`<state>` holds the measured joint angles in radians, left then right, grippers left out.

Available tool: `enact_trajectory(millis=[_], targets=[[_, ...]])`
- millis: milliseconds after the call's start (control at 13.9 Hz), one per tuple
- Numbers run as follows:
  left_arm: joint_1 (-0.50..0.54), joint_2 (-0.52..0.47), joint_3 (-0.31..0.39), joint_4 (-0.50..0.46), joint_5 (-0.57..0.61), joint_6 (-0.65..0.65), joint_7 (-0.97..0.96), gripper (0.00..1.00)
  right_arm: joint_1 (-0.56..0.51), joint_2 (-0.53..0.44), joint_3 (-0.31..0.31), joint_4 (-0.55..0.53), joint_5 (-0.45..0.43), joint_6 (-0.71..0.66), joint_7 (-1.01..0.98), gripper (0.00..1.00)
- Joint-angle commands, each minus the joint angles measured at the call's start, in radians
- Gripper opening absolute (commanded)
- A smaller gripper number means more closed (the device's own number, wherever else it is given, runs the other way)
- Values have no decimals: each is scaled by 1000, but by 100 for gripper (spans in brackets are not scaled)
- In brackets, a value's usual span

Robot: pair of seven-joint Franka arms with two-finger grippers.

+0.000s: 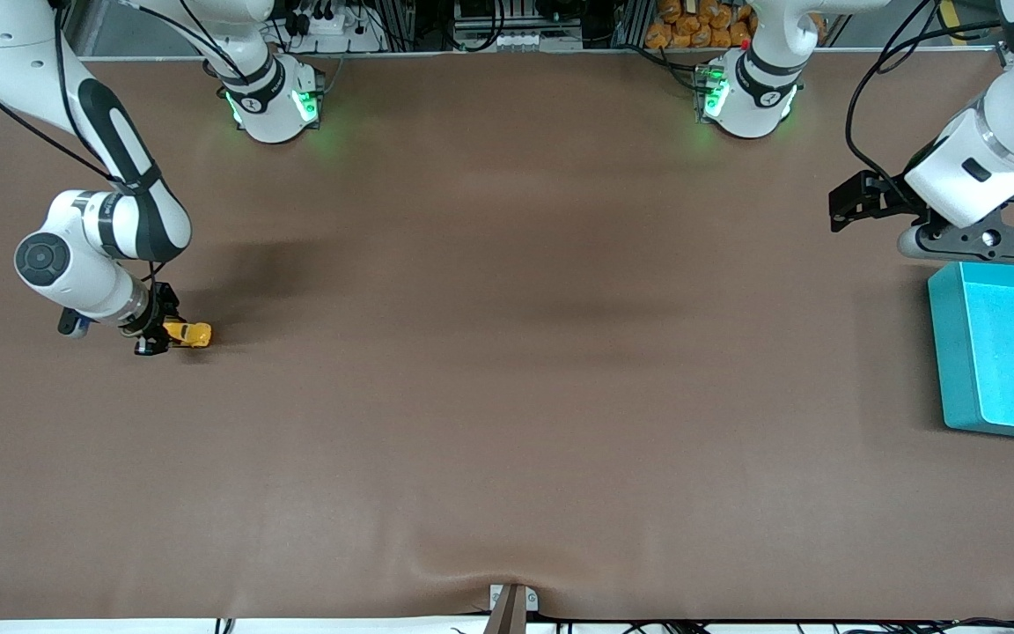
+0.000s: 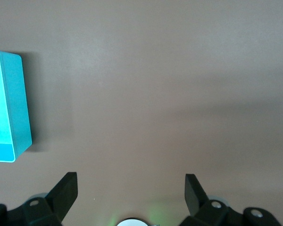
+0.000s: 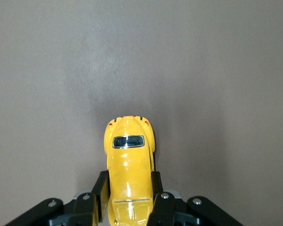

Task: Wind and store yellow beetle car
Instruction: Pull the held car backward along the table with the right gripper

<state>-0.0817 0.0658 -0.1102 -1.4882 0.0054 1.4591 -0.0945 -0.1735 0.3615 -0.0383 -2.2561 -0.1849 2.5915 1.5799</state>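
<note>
A: Item: yellow beetle car [image 1: 188, 334]. Located?
B: Table's right-arm end, clamped by right gripper [image 1: 157, 333]; bin [image 1: 947, 352] at its three o'clock.
A: Left gripper [image 2: 131, 188]?
B: Spread, empty, parked over the table. Storage outstanding.

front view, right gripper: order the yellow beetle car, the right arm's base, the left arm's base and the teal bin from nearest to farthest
From the right gripper, at the right arm's end of the table:
1. yellow beetle car, clamped between its fingers.
2. right arm's base, at the table's top edge in this view.
3. left arm's base, farther along that edge.
4. teal bin, at the left arm's end, beside the open, waiting left gripper.
</note>
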Motion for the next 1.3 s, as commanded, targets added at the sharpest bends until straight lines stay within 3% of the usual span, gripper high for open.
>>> enact_trajectory(millis=[0, 1224], targets=[[-1, 3, -3, 11, -7, -9, -18, 100, -56, 103, 3, 27, -80, 33, 8, 6], [-1, 3, -3, 11, -7, -9, -19, 100, -176, 166, 3, 73, -220, 110, 8, 6]])
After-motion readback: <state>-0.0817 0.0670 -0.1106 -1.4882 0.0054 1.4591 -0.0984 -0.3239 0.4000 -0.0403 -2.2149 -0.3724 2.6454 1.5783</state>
